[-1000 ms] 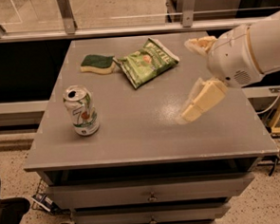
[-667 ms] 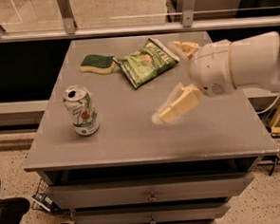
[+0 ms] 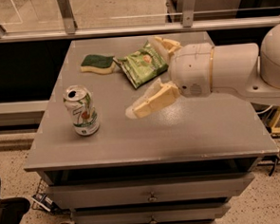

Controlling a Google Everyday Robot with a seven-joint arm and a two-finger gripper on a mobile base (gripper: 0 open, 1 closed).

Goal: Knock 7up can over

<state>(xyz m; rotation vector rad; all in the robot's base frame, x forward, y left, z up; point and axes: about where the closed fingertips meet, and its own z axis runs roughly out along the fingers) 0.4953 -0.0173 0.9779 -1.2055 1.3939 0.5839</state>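
The 7up can [image 3: 83,111] stands upright on the grey table [image 3: 203,134], near the front left, silver-white with a green lower band and an opened top. My gripper [image 3: 144,75] reaches in from the right, over the middle of the table. It is open, with its two cream fingers spread wide. The nearer fingertip [image 3: 132,113] hangs to the right of the can, with a clear gap between them. The farther finger [image 3: 166,43] is above the chip bag's right edge. Nothing is held.
A green chip bag [image 3: 138,66] lies flat at the back middle, partly behind the gripper. A green and yellow sponge [image 3: 97,64] lies at the back left. A rail with metal posts [image 3: 67,13] runs behind the table. Drawers [image 3: 150,196] sit below the front edge.
The arm has swung left across the table, bringing the open gripper from the right side to the middle, closer to the can. The can, bag and sponge have not moved.
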